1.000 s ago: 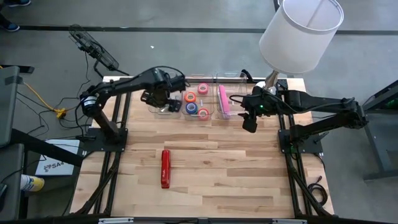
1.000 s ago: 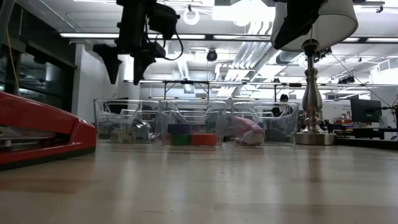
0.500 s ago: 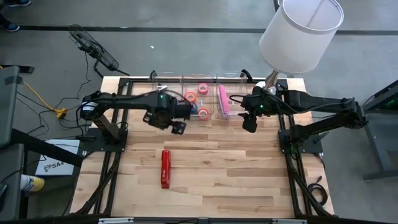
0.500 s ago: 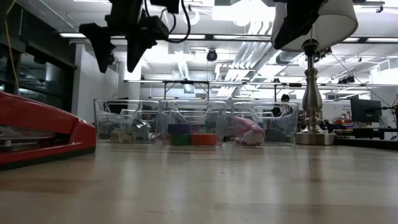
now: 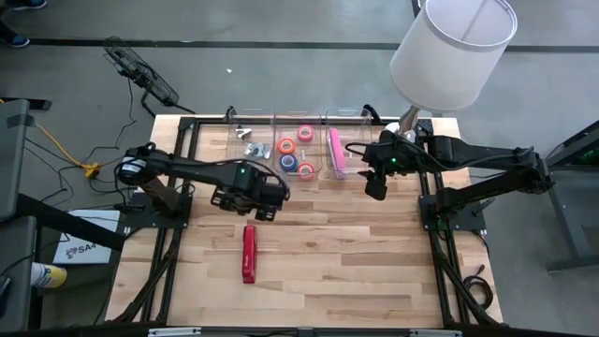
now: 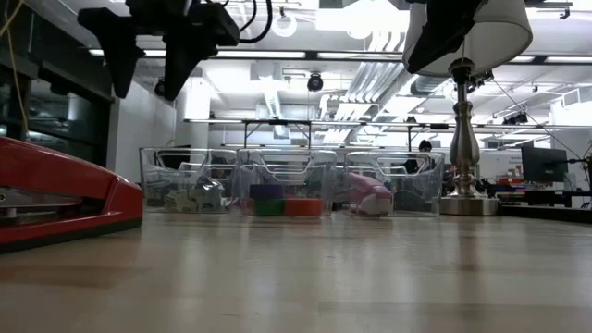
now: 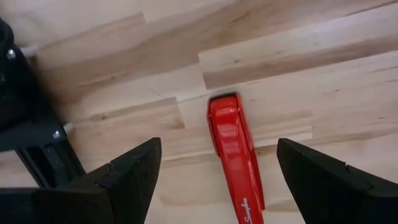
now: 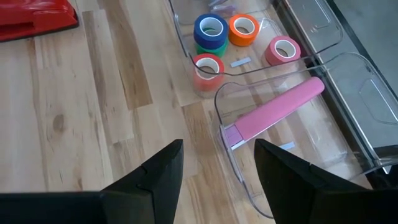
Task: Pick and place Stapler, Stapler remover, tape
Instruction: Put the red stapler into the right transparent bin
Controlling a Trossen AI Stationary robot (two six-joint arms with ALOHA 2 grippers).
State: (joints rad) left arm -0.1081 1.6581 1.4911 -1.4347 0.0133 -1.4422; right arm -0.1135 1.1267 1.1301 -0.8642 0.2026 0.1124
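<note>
**Entry: left arm poised above the red stapler, grasp not yet made**

1. Red stapler point(image 5: 249, 253): lies flat on bare wood toward the near edge of the tabletop point(image 5: 356, 271), left of centre, its length running from near edge to far edge. Nothing touches it.
2. Left end effector point(image 5: 263, 208): hangs in the air just beyond the stapler's far end, fingers spread wide and empty; in the left wrist view the stapler point(image 7: 235, 155) shows between the 2 fingers.
3. Right end effector point(image 5: 375, 186): waits near the right edge of the tabletop, beside the trays, fingers apart and holding nothing.
4. Clear trays point(image 5: 328, 169): 3 in a row along the far edge. The left one holds small silvery staple removers point(image 5: 251, 148), the middle one the tape rolls point(image 5: 296, 150), the right one a pink stapler point(image 5: 335, 151).

Step in hand, as judged: approach for picking the red stapler, the only task item outside the trays.

Next move calls for: centring over the stapler's body, descending with the fingers straddling its narrow width, then closing. The right-hand tray, already holding a stapler, seems the likely destination.
</note>
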